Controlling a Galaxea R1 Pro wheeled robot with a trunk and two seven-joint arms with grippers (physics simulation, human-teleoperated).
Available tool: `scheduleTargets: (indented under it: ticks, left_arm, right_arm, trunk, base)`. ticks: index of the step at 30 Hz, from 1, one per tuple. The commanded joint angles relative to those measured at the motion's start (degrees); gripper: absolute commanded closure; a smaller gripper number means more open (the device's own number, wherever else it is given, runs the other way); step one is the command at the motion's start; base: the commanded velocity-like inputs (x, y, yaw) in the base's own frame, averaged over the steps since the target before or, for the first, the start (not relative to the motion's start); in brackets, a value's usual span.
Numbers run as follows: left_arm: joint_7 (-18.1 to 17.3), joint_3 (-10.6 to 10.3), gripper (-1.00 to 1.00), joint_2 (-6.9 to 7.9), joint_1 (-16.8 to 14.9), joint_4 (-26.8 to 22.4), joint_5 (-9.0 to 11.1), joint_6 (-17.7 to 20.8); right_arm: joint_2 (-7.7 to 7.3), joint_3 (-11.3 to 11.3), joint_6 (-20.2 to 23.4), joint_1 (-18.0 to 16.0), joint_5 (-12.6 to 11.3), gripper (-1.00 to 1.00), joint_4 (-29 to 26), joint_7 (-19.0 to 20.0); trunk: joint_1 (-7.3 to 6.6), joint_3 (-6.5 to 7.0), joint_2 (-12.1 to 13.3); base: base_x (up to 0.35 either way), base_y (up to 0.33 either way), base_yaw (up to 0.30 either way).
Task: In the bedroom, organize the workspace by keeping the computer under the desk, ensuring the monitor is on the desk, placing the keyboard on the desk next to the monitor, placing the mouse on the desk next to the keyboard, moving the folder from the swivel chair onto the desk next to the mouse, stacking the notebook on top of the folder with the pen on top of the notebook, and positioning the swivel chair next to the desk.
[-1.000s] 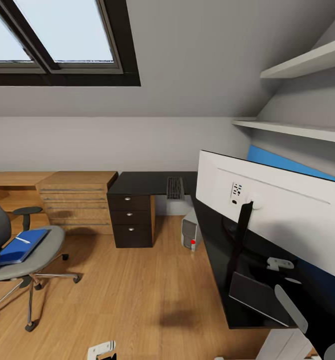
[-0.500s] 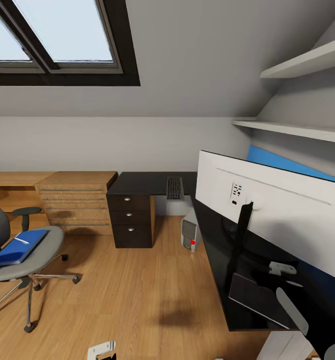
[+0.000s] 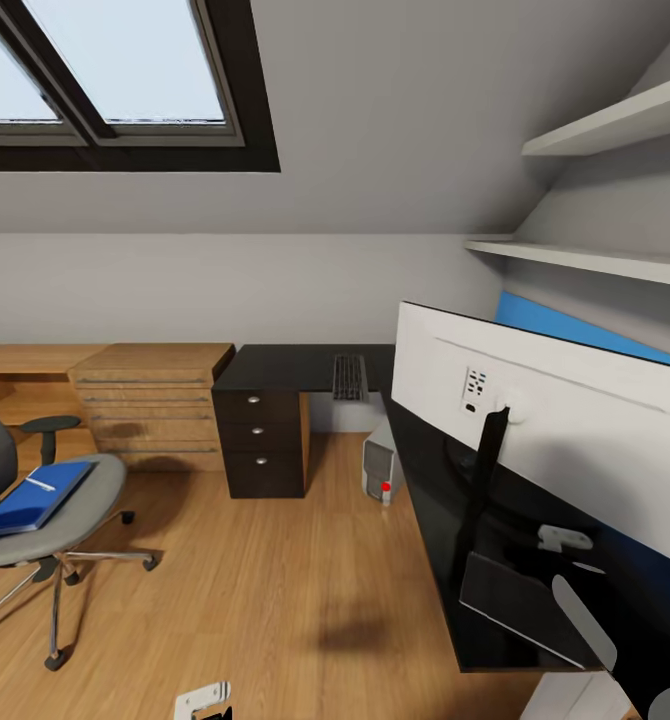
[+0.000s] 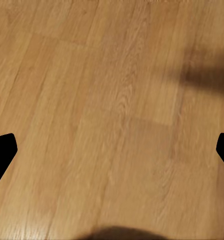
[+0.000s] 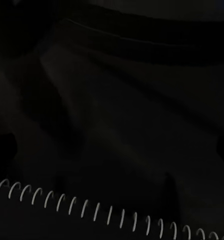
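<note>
The monitor (image 3: 575, 430) stands on the black desk (image 3: 295, 366) at the right, its white back toward me. The keyboard (image 3: 350, 376) lies on the desk's far part, and the computer (image 3: 380, 462) stands on the floor under it. At the left, the swivel chair (image 3: 70, 520) carries the blue folder (image 3: 25, 500) with the pen (image 3: 41, 483) on it. A dark spiral-bound notebook (image 5: 117, 210) (image 3: 520, 597) lies by the monitor's stem, with my right gripper (image 3: 563, 538) just over it; its jaws are lost in the dark. My left gripper (image 3: 203, 698) (image 4: 112, 150) hangs open over the floor.
A light wooden drawer chest (image 3: 155, 400) stands against the back wall beside a dark drawer unit (image 3: 263, 440) under the desk's end. White shelves (image 3: 595, 260) jut out above the desk on the right. Wood floor (image 3: 275, 580) stretches between chair and desk.
The lower part of the picture has drifted slightly down, so the camera has moved. The chair, desk things and grippers keep their places relative to one another.
</note>
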Motion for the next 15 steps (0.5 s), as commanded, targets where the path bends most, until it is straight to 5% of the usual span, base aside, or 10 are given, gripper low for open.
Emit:
scheduleTargets:
  ticks: [1, 15]
  left_arm:
    - [0.1, 0.1, -1.0, -0.02, 0.0, 0.0, 0.3, -0.2]
    - [0.0, 0.3, -1.0, -0.05, 0.0, -0.3, 0.4, -0.2]
  right_arm:
    - [-0.09, 0.3, 0.1, 0.0, -0.6, -1.0, -0.1, -0.6]
    - [-0.09, 0.3, 0.2, 0.0, -0.7, -1.0, 0.1, -0.6]
  trunk:
    - [0.01, -0.06, 0.0]
    - [0.23, -0.24, -0.4]
  base:
    - [0.083, 0.0, 0.0]
    - [0.019, 0.0, 0.0]
